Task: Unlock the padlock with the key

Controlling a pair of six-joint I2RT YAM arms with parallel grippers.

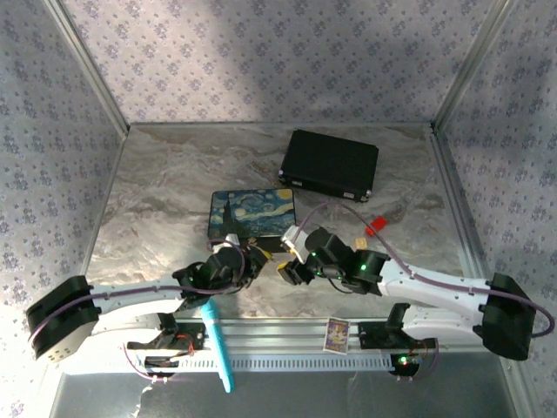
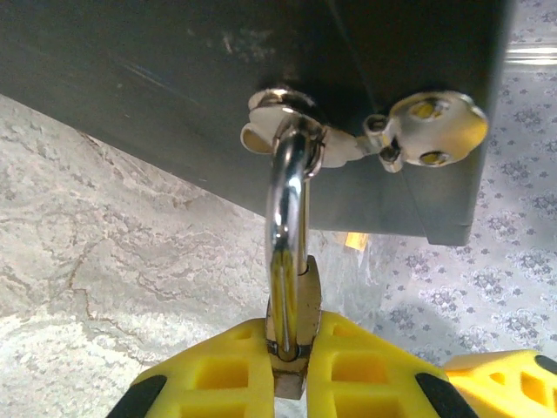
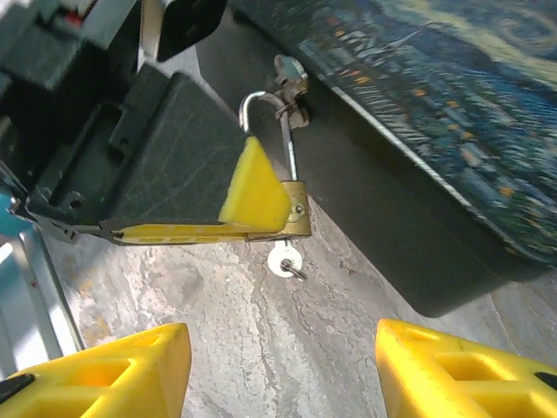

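Observation:
The brass padlock [image 2: 312, 292] is clamped between my left gripper's [image 2: 291, 370] yellow pads, so that gripper is shut on it. Its silver shackle [image 2: 287, 209] runs up through the ring of the metal latch [image 2: 287, 117] on the painted box's dark side. From the right wrist the padlock [image 3: 297, 209] hangs below the latch, with the key [image 3: 283, 259] stuck in its underside, pale head and small ring showing. My right gripper [image 3: 283, 348] is open, a short way back from the key, touching nothing. The left finger [image 3: 252, 187] hides the shackle's short leg.
The painted box [image 1: 252, 212] lies mid-table in front of both grippers. A black case [image 1: 329, 163] sits behind it and a small red piece [image 1: 376, 226] to its right. A teal pen [image 1: 218, 344] and a card [image 1: 337, 333] rest on the near rail.

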